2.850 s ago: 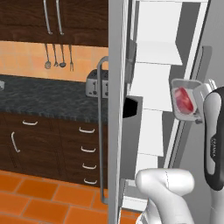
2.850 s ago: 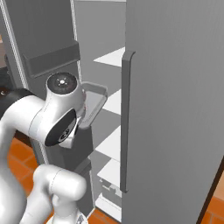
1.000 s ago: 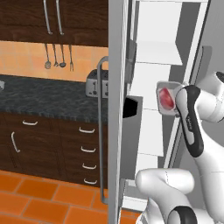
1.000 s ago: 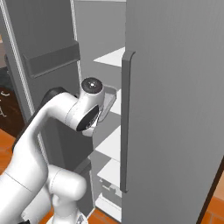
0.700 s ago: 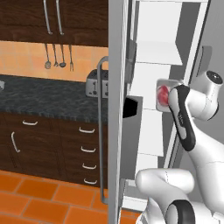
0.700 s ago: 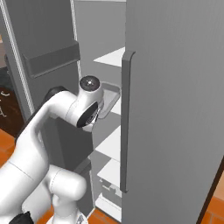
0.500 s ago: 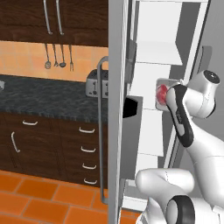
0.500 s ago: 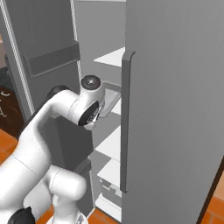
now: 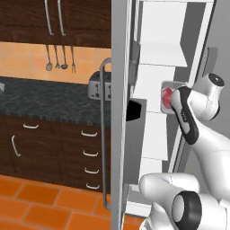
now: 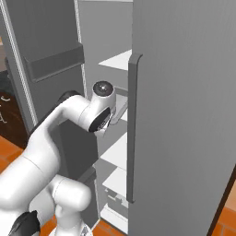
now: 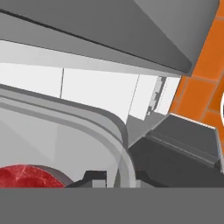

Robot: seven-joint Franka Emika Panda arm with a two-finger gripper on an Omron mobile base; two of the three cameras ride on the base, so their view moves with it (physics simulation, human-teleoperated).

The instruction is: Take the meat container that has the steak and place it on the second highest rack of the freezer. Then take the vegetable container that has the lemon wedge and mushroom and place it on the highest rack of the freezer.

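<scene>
The meat container (image 9: 164,86), a grey rimmed tray, is held inside the open freezer (image 9: 157,49), just above the second white shelf (image 9: 155,117) from the top. The red steak (image 9: 167,95) lies in it. In the hand view my gripper (image 11: 117,180) is shut on the tray's rim (image 11: 103,127), with the steak (image 11: 26,177) at lower left. From the right base view the tray (image 10: 121,102) pokes out behind my wrist. The highest rack (image 9: 161,55) is bare above it. The vegetable container is out of view.
The open freezer door (image 9: 119,134) with its bar handle (image 9: 104,134) and dark door bin (image 9: 134,110) stands left of the arm. A closed grey door with a handle (image 10: 133,129) is close on the right. Further left, a toaster (image 9: 99,85) sits on a dark counter.
The arm has carried the meat container leftward, deeper into the freezer opening toward the second shelf. The gripper has stayed shut on it.
</scene>
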